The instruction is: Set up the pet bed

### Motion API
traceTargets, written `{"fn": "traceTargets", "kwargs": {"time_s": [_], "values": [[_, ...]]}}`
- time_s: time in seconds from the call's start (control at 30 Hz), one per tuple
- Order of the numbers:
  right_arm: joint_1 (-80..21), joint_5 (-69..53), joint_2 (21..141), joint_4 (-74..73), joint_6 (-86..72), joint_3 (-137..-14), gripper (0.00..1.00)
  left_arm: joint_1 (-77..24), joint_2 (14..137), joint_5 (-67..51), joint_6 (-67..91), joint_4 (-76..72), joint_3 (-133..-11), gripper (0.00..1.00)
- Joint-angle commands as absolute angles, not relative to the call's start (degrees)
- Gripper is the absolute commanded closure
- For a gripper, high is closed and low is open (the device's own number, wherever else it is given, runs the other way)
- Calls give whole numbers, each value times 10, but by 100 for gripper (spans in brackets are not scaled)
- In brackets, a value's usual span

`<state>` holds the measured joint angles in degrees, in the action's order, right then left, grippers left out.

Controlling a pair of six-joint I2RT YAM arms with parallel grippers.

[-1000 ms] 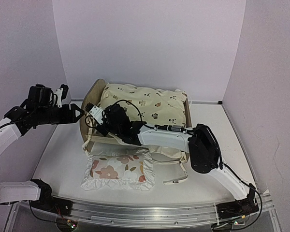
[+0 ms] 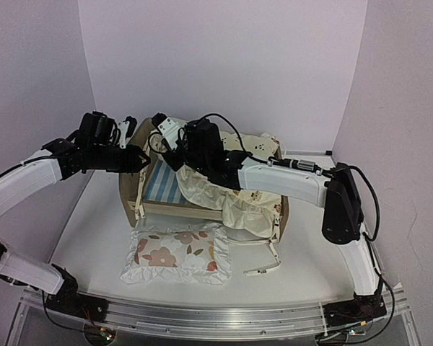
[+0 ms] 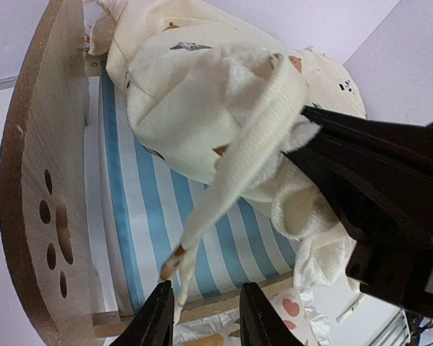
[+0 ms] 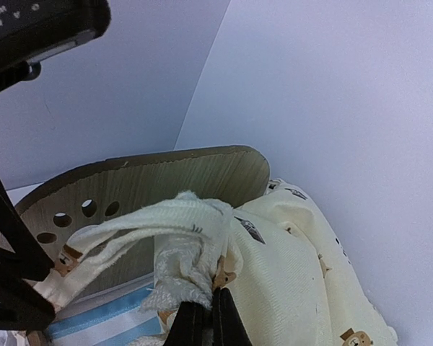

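The pet bed (image 2: 130, 194) stands mid-table with its paw-print headboard (image 3: 36, 180) on the left. Its blue-and-white striped base (image 2: 162, 184) is bare at the head end. My right gripper (image 2: 175, 158) is shut on a bunched corner of the cream animal-print cushion (image 4: 289, 274) and holds that end up above the base; the rest drapes over the foot end (image 2: 252, 205). My left gripper (image 3: 206, 321) is open just above the bed's near rail, by the headboard (image 2: 141, 162). A tie string (image 3: 202, 223) of the cushion dangles down to its left finger.
The white ruffled flower pillow (image 2: 177, 254) lies on the table in front of the bed. A loose tie string (image 2: 263, 265) trails on the table at the bed's front right corner. Walls close in behind and on both sides.
My right gripper has lifted the cushion's head end up and back, baring the striped base. My left arm has swung right, up to the headboard.
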<state>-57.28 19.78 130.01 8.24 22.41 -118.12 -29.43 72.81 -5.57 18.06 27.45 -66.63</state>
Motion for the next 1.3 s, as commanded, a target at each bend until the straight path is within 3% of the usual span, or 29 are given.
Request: {"fn": "traceTargets", "kwargs": {"time_s": [0.0,0.33,0.67,0.97,1.27], "values": [[-565,219,1246,116,221,-1165,100,-301,748,47,187,276,-715,69],[-565,226,1240,121,217,-1142,100,-301,737,58,168,339,-731,62],[-565,234,1233,131,220,-1124,100,-301,786,18,162,326,-718,63],[-565,238,1237,133,223,-1119,100,-301,751,-25,169,306,-694,53],[-565,240,1227,139,222,-1106,100,-301,778,-21,172,295,-685,61]]}}
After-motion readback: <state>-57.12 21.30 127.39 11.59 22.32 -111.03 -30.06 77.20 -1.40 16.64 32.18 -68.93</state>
